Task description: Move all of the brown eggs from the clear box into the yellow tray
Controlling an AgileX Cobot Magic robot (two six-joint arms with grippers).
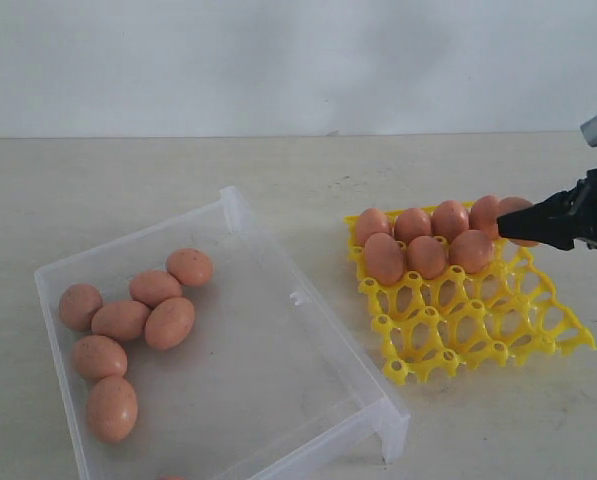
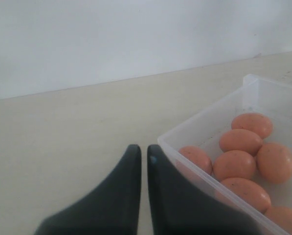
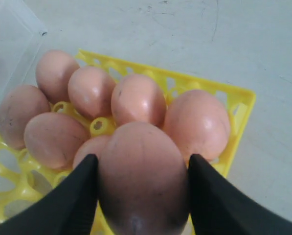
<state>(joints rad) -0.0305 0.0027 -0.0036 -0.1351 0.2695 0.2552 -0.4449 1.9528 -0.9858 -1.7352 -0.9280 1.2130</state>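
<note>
Clear box (image 1: 258, 370) is sitting skewed on the left of the worktop (image 1: 128, 190), with its near side running off the bottom of the exterior view. Seven brown eggs (image 1: 120, 320) are lying loose in its left part, clustered and mostly touching. A sliver of another is showing at the frame bottom. The right part of the box floor is lying bare, and a small clip tab (image 1: 298, 297) is sitting on the right rim.

Left pincer (image 2: 143, 147) is hanging outside the box, just beside its wall, over bare worktop. Its fingers are pressed together with only a thin slit between them, gripping nothing. It's not touching the wall.

A strip of bare worktop is separating the box from the yellow tray (image 1: 396, 370); they're near each other, not touching.

In the tray, four eggs are filling the back row and three are sitting in the second. The two front rows are standing empty. Bare worktop is lying open in front of the tray and to its right.

Right pincer (image 3: 142, 161) is reaching in from the right edge, spread wide and pinching a brown egg (image 3: 143, 186) on both flanks. The egg is sitting over the right end of the second row, close beside its neighbours. Can't tell if it's seated in the cup.
</note>
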